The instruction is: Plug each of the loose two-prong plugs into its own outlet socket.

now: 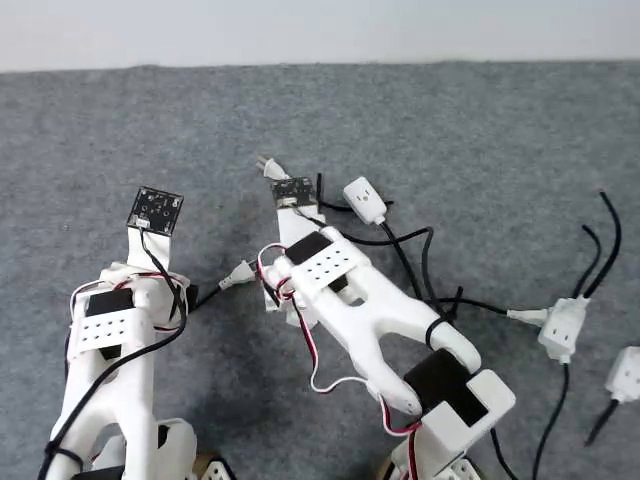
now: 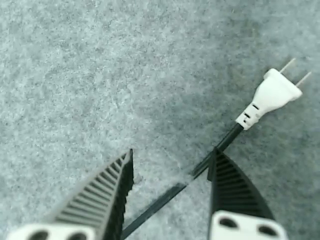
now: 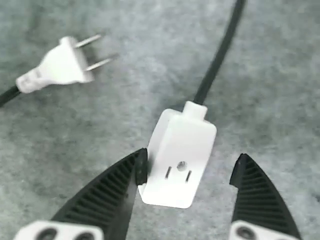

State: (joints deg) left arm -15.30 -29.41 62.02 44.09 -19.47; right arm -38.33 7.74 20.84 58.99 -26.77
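Observation:
My left gripper (image 2: 172, 152) is open just above the grey carpet. A black cord (image 2: 165, 192) runs between its fingers to a white two-prong plug (image 2: 272, 92) lying just beyond them, prongs pointing away. That plug (image 1: 238, 274) lies between the two arms. My right gripper (image 3: 192, 155) is open around a white outlet socket (image 3: 179, 161) whose slots face up; one fingertip (image 3: 140, 162) is at the socket's edge. The same loose plug (image 3: 60, 67) lies past it on the carpet. From above, another plug (image 1: 268, 168) and another socket (image 1: 365, 200) sit beside the right arm's wrist.
At the right, another white socket (image 1: 562, 327) has a plug (image 1: 522, 316) at its side, and one more white socket (image 1: 626, 374) lies near the edge. Black cords (image 1: 420, 260) loop across the carpet by the right arm (image 1: 350, 290). The left arm (image 1: 110, 330) stands at the left.

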